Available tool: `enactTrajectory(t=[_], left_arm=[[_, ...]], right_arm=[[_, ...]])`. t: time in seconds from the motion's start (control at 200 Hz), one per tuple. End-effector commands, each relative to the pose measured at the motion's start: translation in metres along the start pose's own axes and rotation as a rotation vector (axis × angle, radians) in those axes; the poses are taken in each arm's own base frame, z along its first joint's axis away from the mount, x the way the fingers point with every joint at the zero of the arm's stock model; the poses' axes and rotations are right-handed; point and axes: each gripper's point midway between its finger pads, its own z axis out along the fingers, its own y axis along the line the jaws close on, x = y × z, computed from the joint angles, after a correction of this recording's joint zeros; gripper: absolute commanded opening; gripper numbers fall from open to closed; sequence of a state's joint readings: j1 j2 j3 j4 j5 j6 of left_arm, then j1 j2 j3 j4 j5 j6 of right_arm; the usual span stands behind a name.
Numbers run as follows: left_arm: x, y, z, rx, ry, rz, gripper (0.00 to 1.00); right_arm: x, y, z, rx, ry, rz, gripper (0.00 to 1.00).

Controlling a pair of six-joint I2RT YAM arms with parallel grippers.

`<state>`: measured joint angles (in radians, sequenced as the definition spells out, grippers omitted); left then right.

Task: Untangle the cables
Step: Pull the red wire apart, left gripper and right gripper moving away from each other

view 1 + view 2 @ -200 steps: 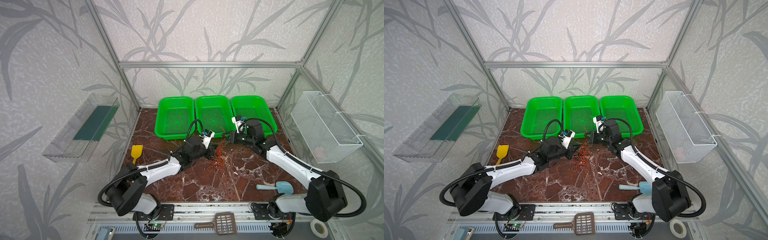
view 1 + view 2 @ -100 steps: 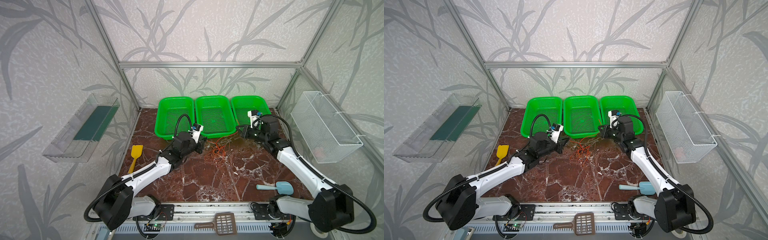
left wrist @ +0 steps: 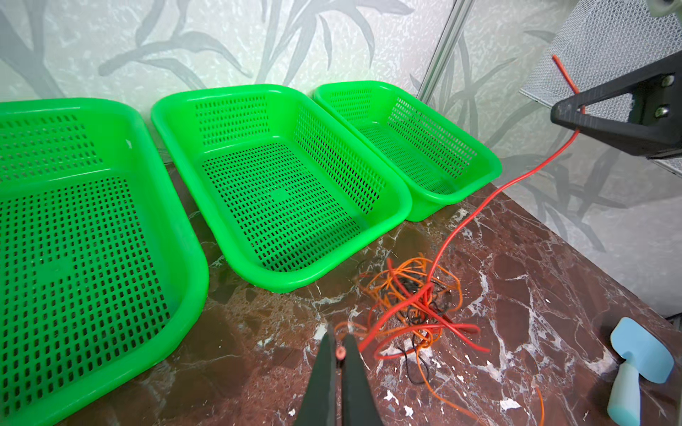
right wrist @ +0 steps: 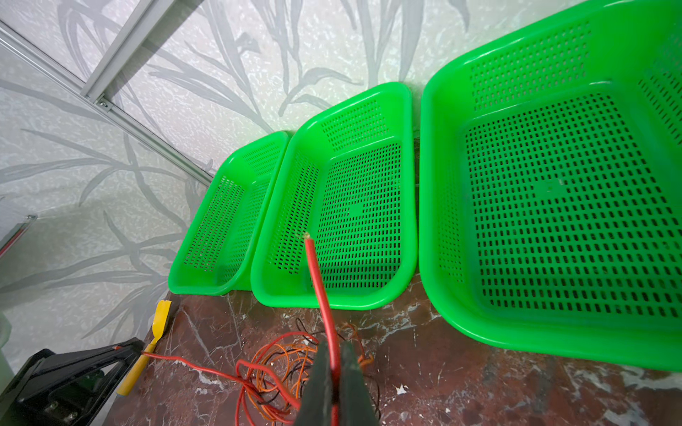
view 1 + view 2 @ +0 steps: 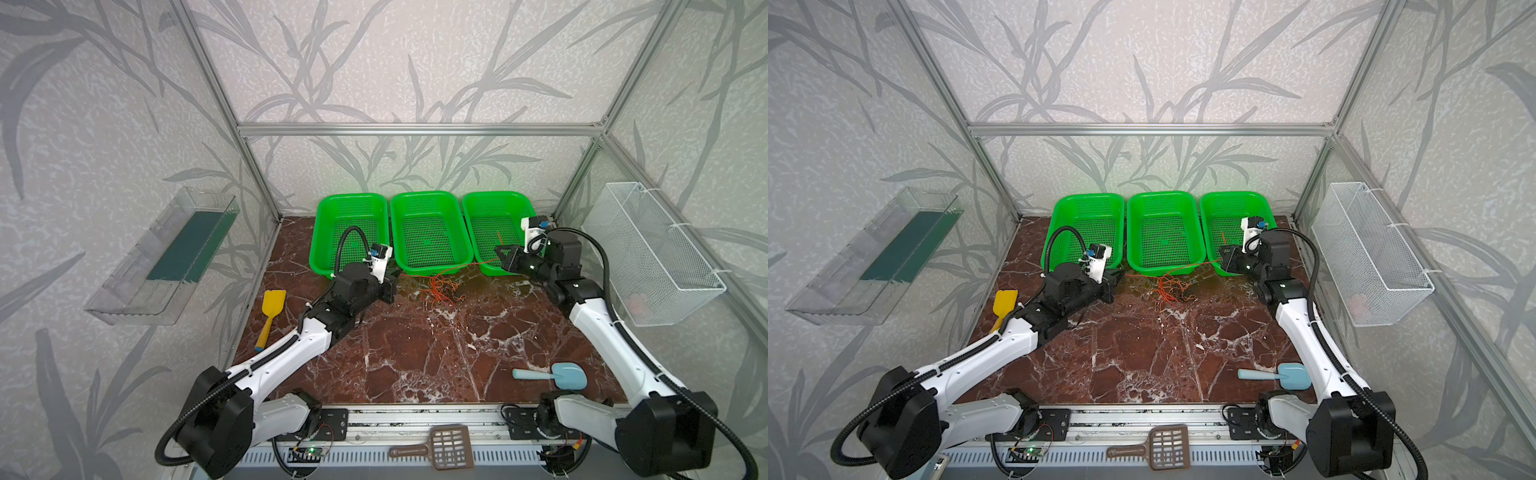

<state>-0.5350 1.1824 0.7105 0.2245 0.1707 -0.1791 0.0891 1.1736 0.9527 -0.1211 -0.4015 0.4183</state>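
The cables (image 5: 442, 286) lie as a loose bunch of thin wires on the red-brown marble tabletop (image 5: 415, 353). In both top views the bunch sits a little toward 12 o'clock from the table's middle, just in front of the middle one of three green perforated plastic baskets (image 5: 424, 193) that stand in a row along the 12 o'clock edge. The left wrist view shows the bunch as an orange cable (image 3: 417, 261), a black cable (image 3: 407, 356) and a red cable (image 3: 479, 206). The left gripper (image 5: 395, 279) hangs raised at the bunch's 9 o'clock, its jaws pinched together on one end of the red cable; the cut tip shows between them in the left wrist view. The right gripper (image 5: 500, 252) hangs raised at the bunch's 2 o'clock, over the right-hand basket's 7 o'clock corner. Its jaws are likewise closed on the red cable, and a short tail pokes out past them. From that grip the red cable slopes down to the bunch, loops through it and runs on to the left gripper, while the orange and black cables lie wound together on the table. A yellow plastic spatula (image 5: 272, 307) lies at the table's 9 o'clock edge and a pale blue plastic scoop (image 5: 567, 376) near 4 o'clock, both well apart from the cables.
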Motion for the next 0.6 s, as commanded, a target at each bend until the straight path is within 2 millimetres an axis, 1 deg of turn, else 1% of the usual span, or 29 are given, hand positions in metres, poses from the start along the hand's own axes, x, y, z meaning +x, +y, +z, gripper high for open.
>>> enactTrajectory(t=[0.0, 0.245, 0.595], left_arm=[[0.005, 0.016, -0.007, -0.072, 0.005, 0.007, 0.0], [0.01, 0.034, -0.014, -0.138, 0.008, 0.0, 0.0], [0.007, 0.054, -0.024, -0.201, 0.0, -0.013, 0.0]], right_arm=[[-0.014, -0.001, -0.012, 0.008, -0.041, -0.018, 0.0], [-0.012, -0.025, -0.021, 0.058, -0.048, 0.012, 0.0], [-0.002, -0.058, -0.031, 0.134, -0.055, 0.07, 0.0]])
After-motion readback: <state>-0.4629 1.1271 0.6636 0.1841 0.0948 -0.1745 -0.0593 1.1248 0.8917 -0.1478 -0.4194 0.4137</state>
